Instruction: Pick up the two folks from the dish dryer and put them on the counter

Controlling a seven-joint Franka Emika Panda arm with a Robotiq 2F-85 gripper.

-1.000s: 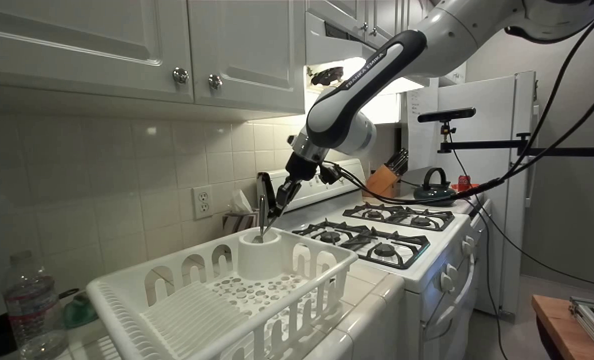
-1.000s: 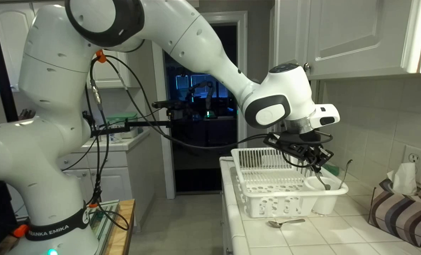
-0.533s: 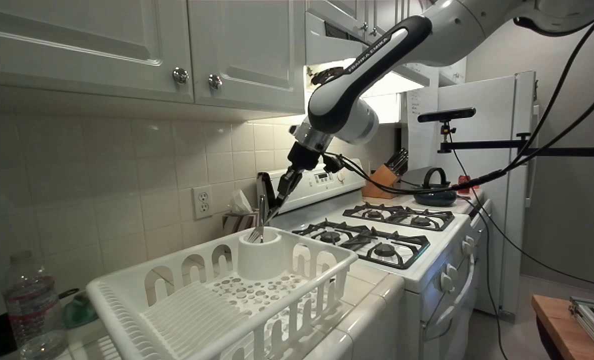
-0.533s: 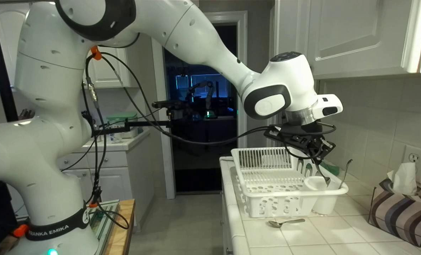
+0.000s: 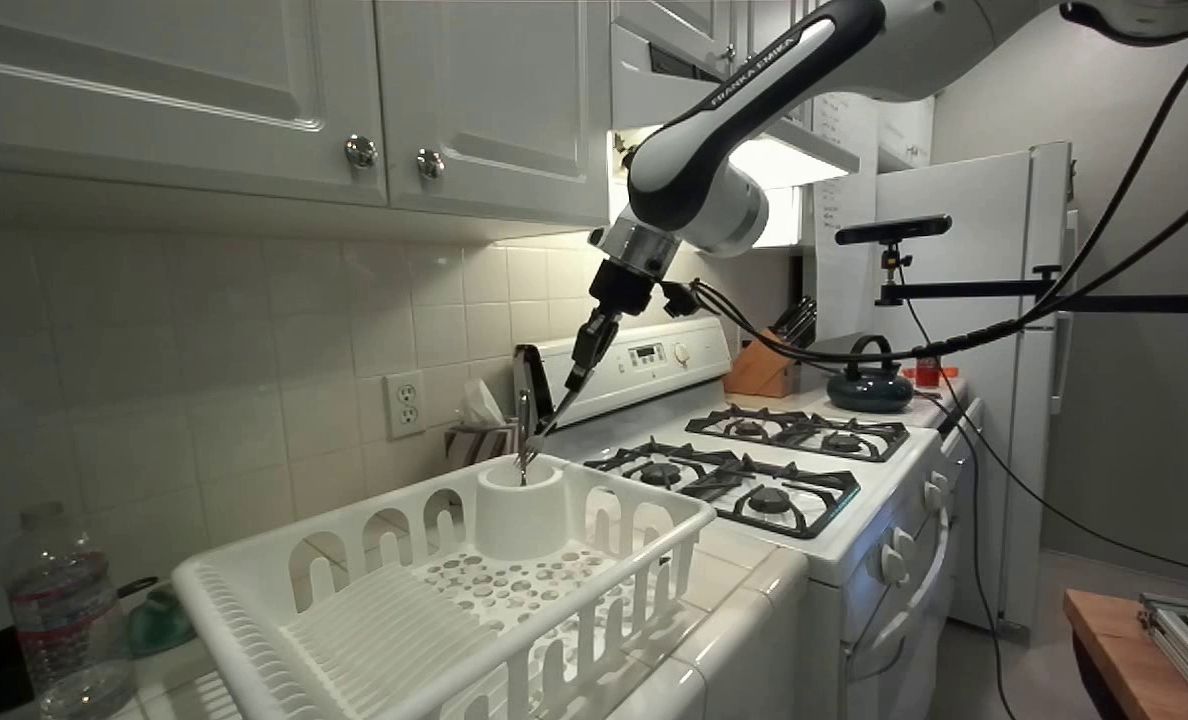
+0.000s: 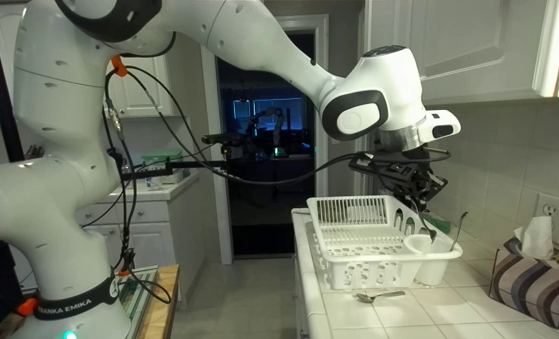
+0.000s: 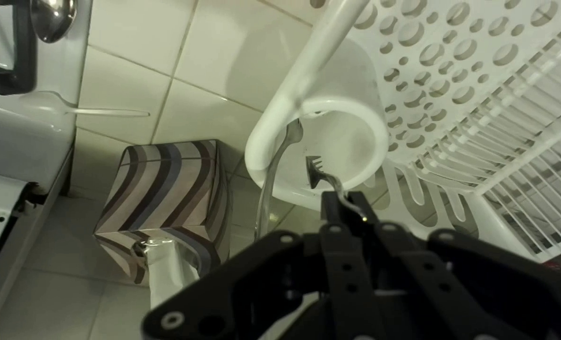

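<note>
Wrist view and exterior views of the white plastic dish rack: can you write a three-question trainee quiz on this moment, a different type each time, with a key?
1. Multiple choice. What does the black two-fingered gripper hold? A) a white paper tissue; B) a silver metal fork; C) a green sponge.
2. True or false: a silver metal spoon lies on the white tiled counter, outside the white plastic dish rack.
3. Short answer. In the wrist view, where is the head of the second silver fork?

Key: 1. B. 2. True. 3. Inside the white round cutlery cup, its handle sticking out over the rim.
</note>
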